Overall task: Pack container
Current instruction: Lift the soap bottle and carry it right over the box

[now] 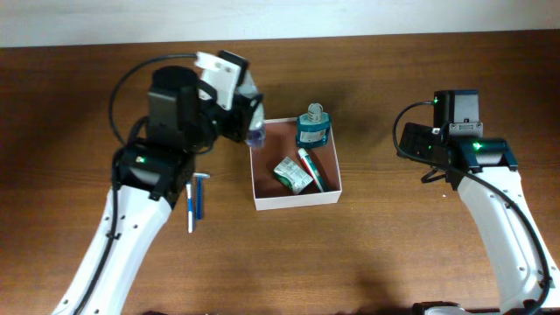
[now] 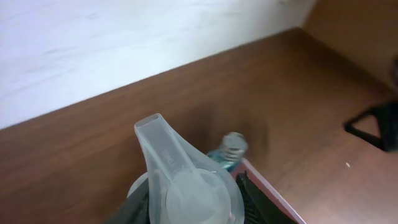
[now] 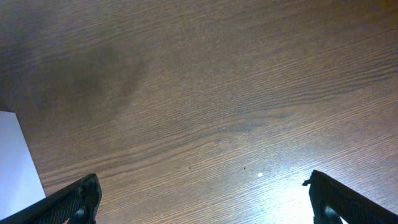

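Observation:
The container [image 1: 297, 199], a shallow white-walled box with a reddish-brown bottom, sits mid-table. It holds a teal bottle [image 1: 313, 128], a green packet [image 1: 291, 175] and a red-and-green tube [image 1: 311, 168]. My left gripper [image 1: 248, 122] is shut on a clear bottle [image 1: 255, 134] with a white spray head, held over the container's back left corner. In the left wrist view the spray head fills the space between the fingers [image 2: 193, 211], with the teal bottle [image 2: 227, 152] and the container's wall [image 2: 267, 193] behind it. My right gripper [image 3: 202, 205] is open and empty over bare table, right of the container.
A blue-and-white razor [image 1: 202, 192] and a blue-and-white stick [image 1: 190, 210] lie on the table left of the container. A corner of the container's white wall [image 3: 15, 162] shows at the left edge of the right wrist view. The wooden table ends at a white wall [image 2: 93, 50] at the back.

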Motion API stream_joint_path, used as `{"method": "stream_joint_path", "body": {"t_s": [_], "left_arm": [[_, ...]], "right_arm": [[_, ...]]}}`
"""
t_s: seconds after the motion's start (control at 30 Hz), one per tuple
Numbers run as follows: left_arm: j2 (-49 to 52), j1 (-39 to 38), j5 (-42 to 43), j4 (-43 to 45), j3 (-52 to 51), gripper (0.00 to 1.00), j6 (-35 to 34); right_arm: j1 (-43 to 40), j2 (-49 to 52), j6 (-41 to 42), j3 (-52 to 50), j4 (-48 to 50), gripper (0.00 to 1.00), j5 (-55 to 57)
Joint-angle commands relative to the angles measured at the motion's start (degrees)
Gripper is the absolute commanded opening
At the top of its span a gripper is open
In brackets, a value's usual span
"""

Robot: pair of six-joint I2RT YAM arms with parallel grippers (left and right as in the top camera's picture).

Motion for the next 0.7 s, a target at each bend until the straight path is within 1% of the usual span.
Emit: {"method": "stream_joint_path", "body": {"t_s": [0.0,0.27,0.5,0.67], "left_arm": [[0.1,-1.6,1.7,1.2,1.2,0.37,3.7],[5.6,-1.8,1.7,2.6,1.2,0.37,3.7],[9.9,-1.8,1.7,6.0,1.2,0.37,3.7],[11.8,-1.8,1.7,6.1,1.2,0.36,3.7]], "right_arm": [[-0.3,-0.2,0.0,0.7,0.0,0.99,0.1],[-0.3,-0.2,0.0,0.7,0.0,0.99,0.1],[-0.3,-0.2,0.0,0.7,0.0,0.99,0.1],[-0.3,-0.2,0.0,0.7,0.0,0.99,0.1]]}}
